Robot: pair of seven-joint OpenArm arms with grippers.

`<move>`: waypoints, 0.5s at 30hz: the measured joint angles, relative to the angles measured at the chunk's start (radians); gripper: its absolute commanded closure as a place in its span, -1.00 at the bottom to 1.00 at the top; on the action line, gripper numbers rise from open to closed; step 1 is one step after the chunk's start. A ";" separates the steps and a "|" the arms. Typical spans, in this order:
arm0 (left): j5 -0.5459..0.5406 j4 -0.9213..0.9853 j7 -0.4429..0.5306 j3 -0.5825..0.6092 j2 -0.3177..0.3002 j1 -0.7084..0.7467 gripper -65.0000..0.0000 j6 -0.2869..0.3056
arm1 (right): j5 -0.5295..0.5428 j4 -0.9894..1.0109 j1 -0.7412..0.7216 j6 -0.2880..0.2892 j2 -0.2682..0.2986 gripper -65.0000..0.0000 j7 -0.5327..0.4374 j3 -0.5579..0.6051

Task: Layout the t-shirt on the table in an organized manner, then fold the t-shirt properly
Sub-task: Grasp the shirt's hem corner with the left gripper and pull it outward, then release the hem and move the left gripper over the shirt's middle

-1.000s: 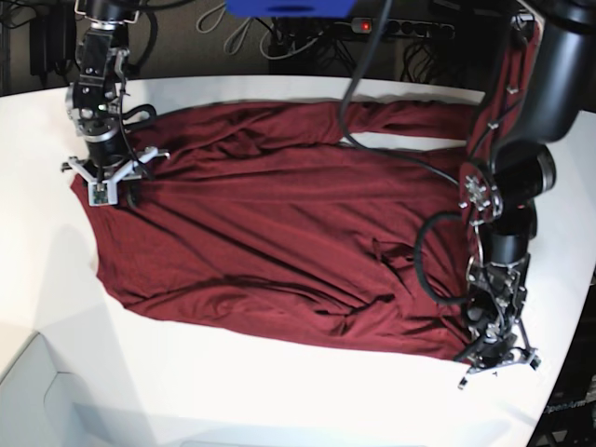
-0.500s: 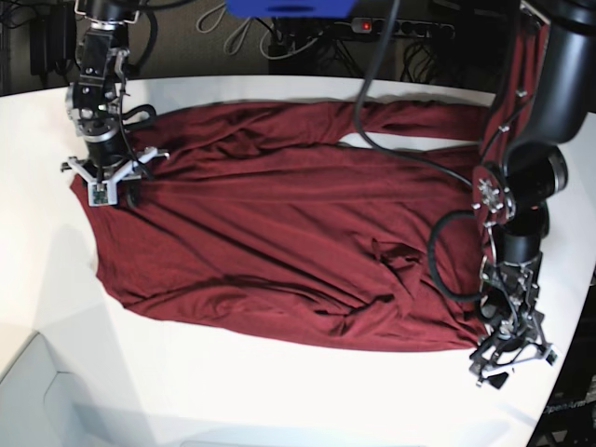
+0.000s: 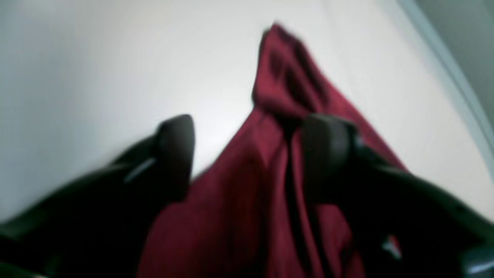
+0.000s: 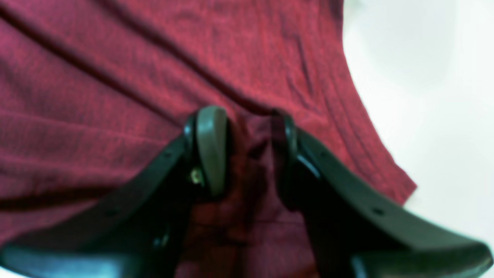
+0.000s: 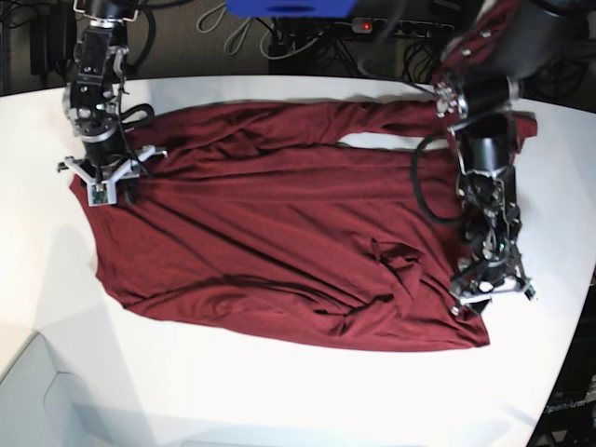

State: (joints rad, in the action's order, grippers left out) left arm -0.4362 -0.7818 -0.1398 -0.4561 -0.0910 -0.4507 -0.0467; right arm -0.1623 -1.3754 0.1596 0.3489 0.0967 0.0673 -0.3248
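Across the table (image 5: 233,391) lies the t-shirt (image 5: 270,223), spread wide but with wavy near edge and a small raised fold toward the right. Right gripper (image 5: 115,193) stands low on its left side, fingers apart with cloth between and below them; probably it is there for steadying this side, though a firm pinch I cannot confirm. Left gripper (image 5: 492,291) has its fingers wide, above the near right corner, perhaps for arranging this edge before folding. Its wrist view is blurred, so the contact with cloth is unclear. Both wrist views cut off the finger bases, and the left arm (image 5: 480,93) hides some far right cloth.
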 measured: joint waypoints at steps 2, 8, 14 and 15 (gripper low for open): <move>-0.004 -0.095 -0.018 0.000 0.023 0.045 0.20 0.010 | 0.001 -0.027 0.003 -0.001 -0.001 0.45 0.002 0.000; 0.000 -0.145 -0.037 0.002 0.059 0.136 0.55 0.019 | 0.002 -0.129 0.002 -0.002 -0.006 0.45 -0.008 0.000; 0.005 -0.141 -0.022 0.003 0.034 0.179 0.57 0.021 | 0.002 -0.148 0.002 0.000 -0.033 0.45 -0.001 0.005; 0.001 -0.141 -0.025 0.006 0.021 0.187 0.57 0.026 | 0.002 -0.149 0.002 -0.001 -0.033 0.45 0.000 0.005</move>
State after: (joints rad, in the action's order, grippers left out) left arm -0.4351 -0.9230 -0.1650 -0.4496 -0.0696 -0.2642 -0.0212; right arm -0.1600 -1.5242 0.1612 0.3481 0.0635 0.0669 -0.3195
